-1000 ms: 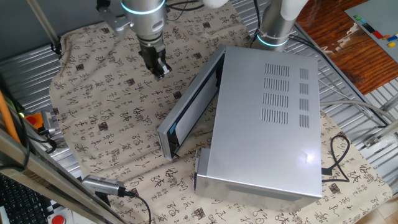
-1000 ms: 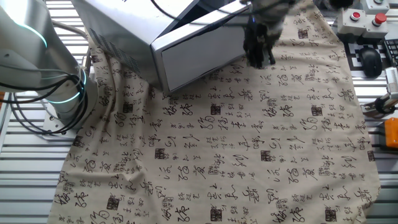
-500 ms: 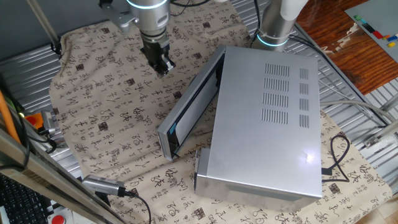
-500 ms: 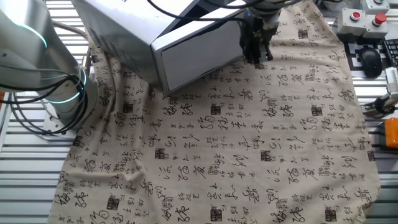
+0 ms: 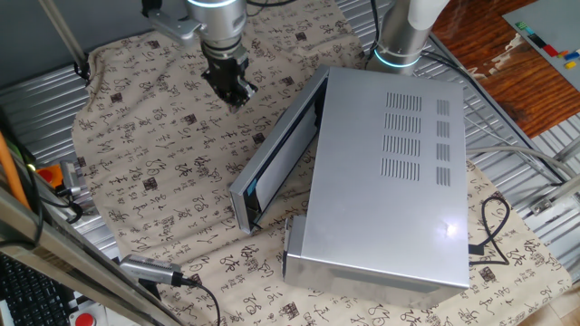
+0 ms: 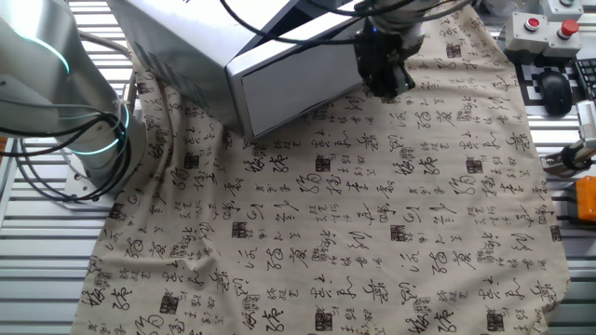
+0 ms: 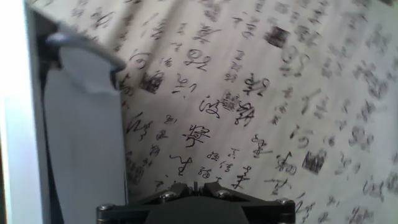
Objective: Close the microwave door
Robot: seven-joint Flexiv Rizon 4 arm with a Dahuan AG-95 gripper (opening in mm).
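The microwave (image 5: 390, 181) is a large silver-grey box with vent slots on top, lying on a patterned cloth. Its door (image 5: 276, 154), a long panel with a dark window, stands partly open at an angle from the front. It shows as a pale panel in the other fixed view (image 6: 298, 88) and at the left of the hand view (image 7: 81, 143). My gripper (image 5: 234, 91) hangs over the cloth beside the far end of the door, close to it in the other fixed view (image 6: 385, 84). Its fingertips (image 7: 196, 185) meet, holding nothing.
The patterned cloth (image 6: 372, 233) covers the table. A second arm's base (image 5: 399, 36) stands behind the microwave, and this arm's base (image 6: 84, 121) is at the left. An orange device (image 5: 59, 172), a cabled tool (image 5: 149, 270) and a button box (image 6: 549, 28) lie at the edges.
My gripper has shifted slightly along the cloth toward the far end of the door and turned a little. The door stands at the same angle.
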